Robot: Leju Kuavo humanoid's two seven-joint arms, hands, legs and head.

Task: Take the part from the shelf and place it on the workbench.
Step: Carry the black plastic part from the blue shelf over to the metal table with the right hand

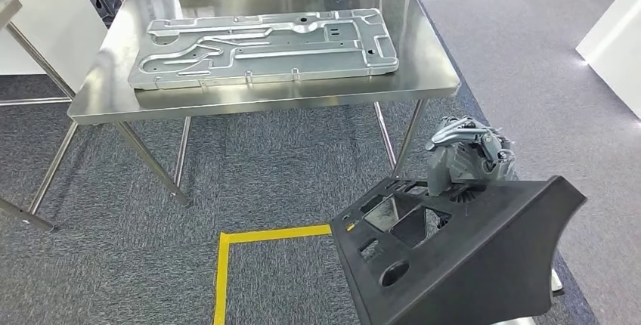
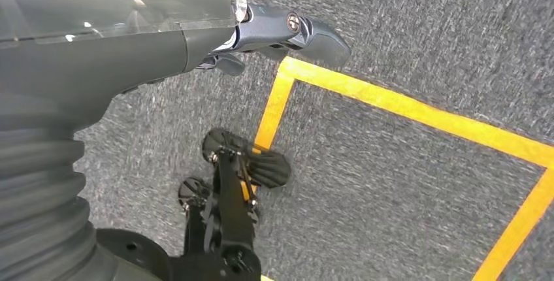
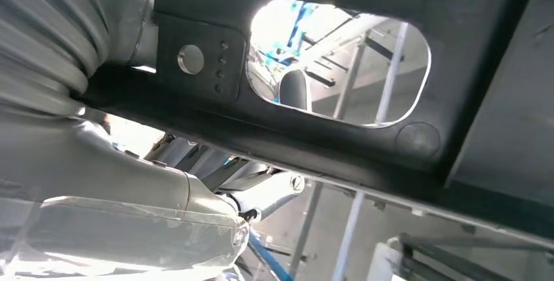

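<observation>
Standing across the far half of the scene, the steel workbench (image 1: 423,75), bare metal shining. Lying flat on it and covering less than half of the top, a long stamped metal panel (image 1: 264,47). Hanging in the air at the near right, short of the workbench and well apart from it, the black plastic part (image 1: 484,257), tilted, its cut-outs facing up and left. Gripping the part's far edge, the right hand (image 1: 462,157), fingers curling over the rim; up close, the same part (image 3: 366,144) pressing against the right hand (image 3: 130,183). Running across the grey carpet at near centre, yellow floor tape (image 1: 249,243). Hanging over that tape (image 2: 418,114), the left hand (image 2: 196,39), holding nothing, one fingertip (image 2: 320,36) reaching forward.
</observation>
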